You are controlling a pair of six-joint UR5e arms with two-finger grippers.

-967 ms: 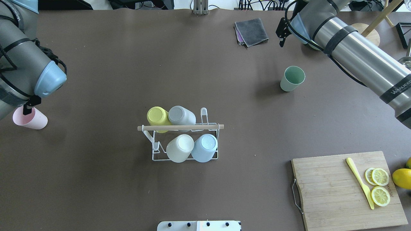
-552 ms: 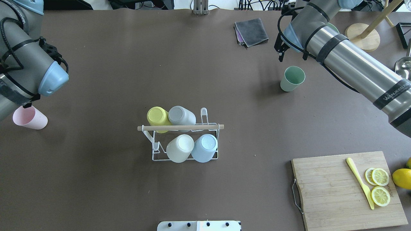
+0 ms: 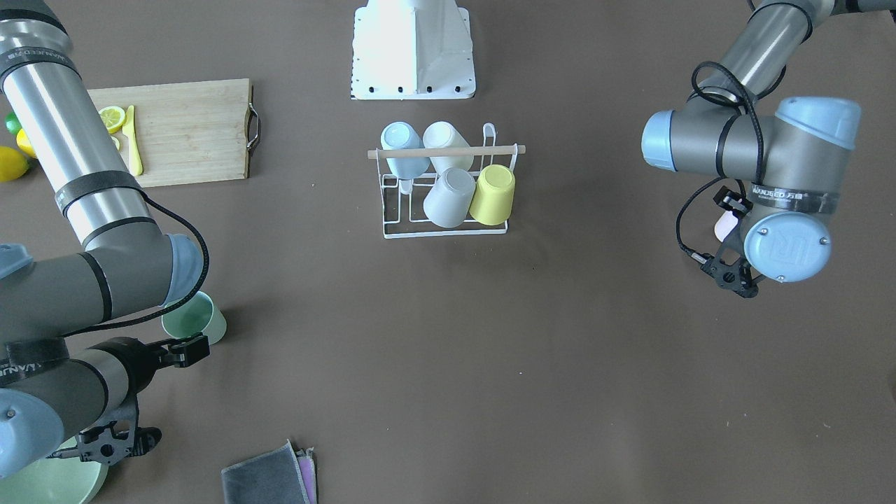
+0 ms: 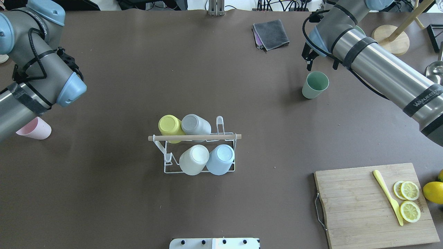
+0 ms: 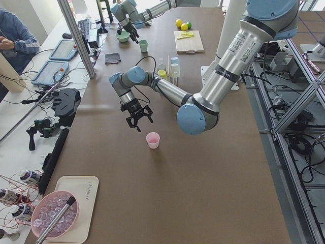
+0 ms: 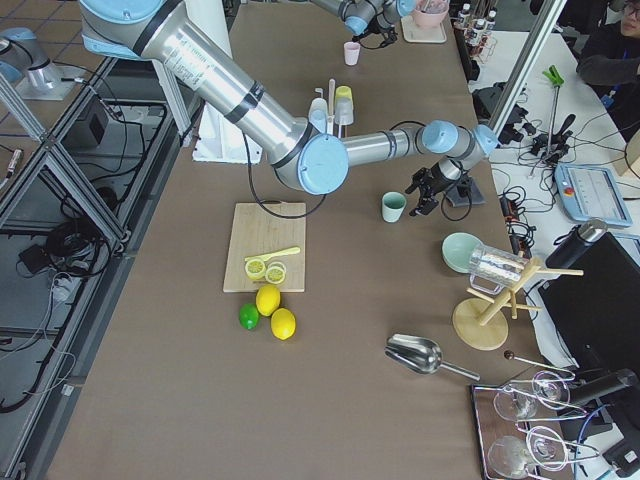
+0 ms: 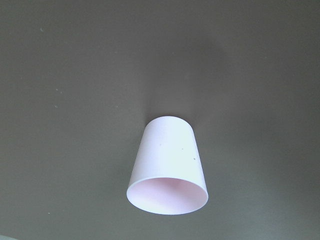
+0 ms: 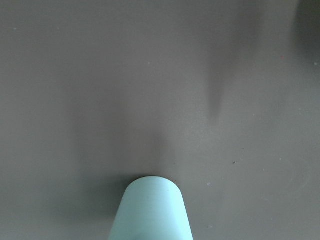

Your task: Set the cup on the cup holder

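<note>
The cup holder, a white wire rack with a wooden dowel, stands mid-table and carries yellow, grey, white and blue cups upside down; it also shows in the front view. A pink cup stands upright at the table's left and shows in the left wrist view. My left gripper hovers open just above and beside it, empty. A green cup stands upright at the far right. My right gripper is open and empty, just behind the green cup, which shows in the right wrist view.
A folded grey cloth lies at the far edge. A wooden cutting board with a yellow knife and lemon slices sits at the near right, with a lemon beside it. A green bowl sits under the right arm.
My left gripper has moved lower, and its arm has swung toward the far side. My right gripper has moved nearer to the green cup. The cups have not moved.
</note>
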